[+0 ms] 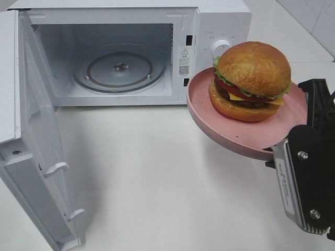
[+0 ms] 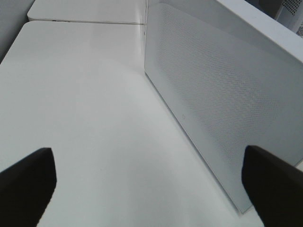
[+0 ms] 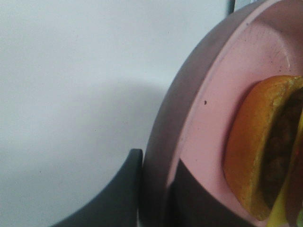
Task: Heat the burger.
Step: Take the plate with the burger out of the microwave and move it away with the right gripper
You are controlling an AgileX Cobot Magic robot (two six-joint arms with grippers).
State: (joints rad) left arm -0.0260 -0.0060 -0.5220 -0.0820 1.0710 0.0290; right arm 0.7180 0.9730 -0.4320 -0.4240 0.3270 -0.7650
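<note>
Exterior high shows our right gripper (image 1: 293, 149) clamped on the rim of the smooth pink plate (image 1: 209, 117), lifted right of the open microwave (image 1: 120, 57). We worry the glossy, tall burger (image 1: 251, 81) may slide off (plate tilts). Left gripper (image 2: 147, 182) gapes empty.

Setting: looked like a staged kitchen corner in a robot test space, not a lived-in home.
Appliance: a white boxy countertop microwave (image 1: 131, 52) stood with its hinged door (image 1: 36, 157) swung wide, a round clear glass turntable (image 1: 119, 68) inside.
Surface: a plain white smooth tabletop (image 1: 157, 178) carried it.
Backdrop: pale glossy wall tiles (image 1: 314, 21) showed at the far right.
Machinery: a black and silver robot arm (image 1: 306, 178) reached in over the table.
</note>
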